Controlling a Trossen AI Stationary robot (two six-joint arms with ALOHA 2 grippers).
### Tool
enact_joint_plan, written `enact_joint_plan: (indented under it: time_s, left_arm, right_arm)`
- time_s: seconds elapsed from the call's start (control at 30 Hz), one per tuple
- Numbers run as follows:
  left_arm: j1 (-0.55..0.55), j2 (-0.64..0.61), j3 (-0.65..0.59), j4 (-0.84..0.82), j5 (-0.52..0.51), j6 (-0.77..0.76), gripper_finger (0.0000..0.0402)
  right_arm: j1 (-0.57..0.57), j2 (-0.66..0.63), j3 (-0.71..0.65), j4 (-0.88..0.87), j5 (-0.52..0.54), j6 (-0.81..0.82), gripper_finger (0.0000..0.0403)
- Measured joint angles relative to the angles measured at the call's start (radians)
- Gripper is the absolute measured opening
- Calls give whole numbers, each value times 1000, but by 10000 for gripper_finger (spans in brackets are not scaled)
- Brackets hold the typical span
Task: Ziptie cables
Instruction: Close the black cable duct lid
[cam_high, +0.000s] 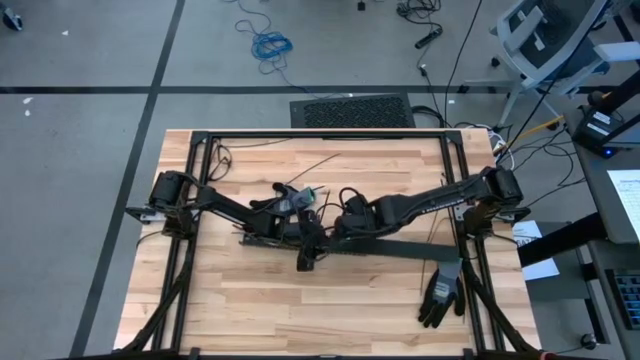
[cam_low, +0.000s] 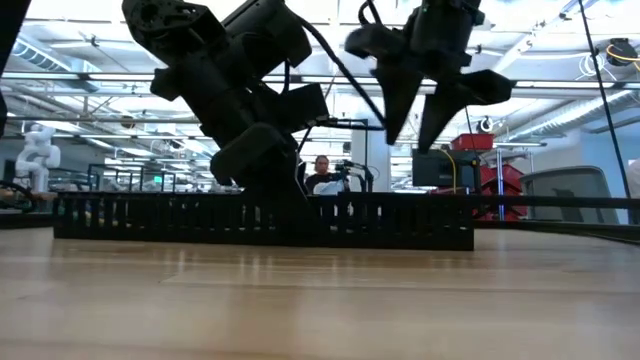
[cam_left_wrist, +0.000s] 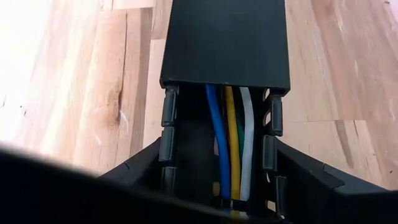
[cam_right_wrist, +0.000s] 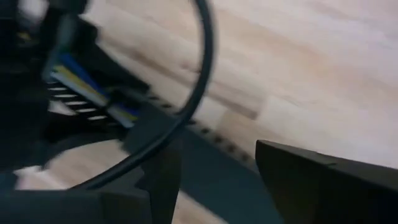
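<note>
Black slotted duct (cam_high: 380, 247) lies across the middle of the wooden table (cam_high: 250, 300), and both of my grippers work around its middle. My left gripper (cam_left_wrist: 217, 186) sits low over the duct with a finger (cam_left_wrist: 298, 180) on each side of its slotted walls. Between them run the cables (cam_left_wrist: 233, 149), blue, yellow, green and white, lying side by side in the channel and passing under the duct's closed lid (cam_left_wrist: 227, 40). My left fingers stand spread around the duct; whether they actually press on its walls I cannot tell.

My right gripper (cam_low: 415, 120) hangs above the duct, just right of the left one, its two fingers apart with nothing between them. In its own wrist view the picture is smeared, so I can only make out a dark looping cord (cam_right_wrist: 199, 81) and a bit of the blue and yellow wires. A black glove (cam_high: 440, 292) lies on the near right of the table, its cuff right by the duct's right end.
</note>
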Motion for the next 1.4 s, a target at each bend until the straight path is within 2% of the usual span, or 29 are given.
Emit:
enact_joint_plan:
  time_s: [0.17, 0.4, 0.5, 0.63, 0.67, 1.0, 1.17, 1.4]
  left_arm:
    - [3, 0, -1, -1, 12, -31, 249]
    - [0, 2, -2, 2, 2, -149, 249]
    - [0, 2, -2, 2, 1, -152, 249]
    - [0, 2, -3, 4, 1, -159, 249]
    - [0, 2, -3, 4, 0, -167, 249]
    - [0, 3, -3, 5, -11, -173, 248]
    - [0, 3, -3, 5, -13, -173, 248]
    - [0, 3, -3, 4, -24, -174, 248]
  right_arm:
    - [37, 0, 0, 98, -59, 50, 179]
    - [62, 23, 0, 113, -8, 133, 144]
    - [51, 59, 0, 116, -12, 125, 103]
    - [48, 87, 0, 145, -20, 101, 21]
    - [48, 89, 0, 156, -14, 92, 11]
    - [43, 89, 0, 72, 11, 86, 0]
    - [50, 92, -1, 134, 40, 79, 0]
    - [58, 146, -1, 143, 23, 60, 0]
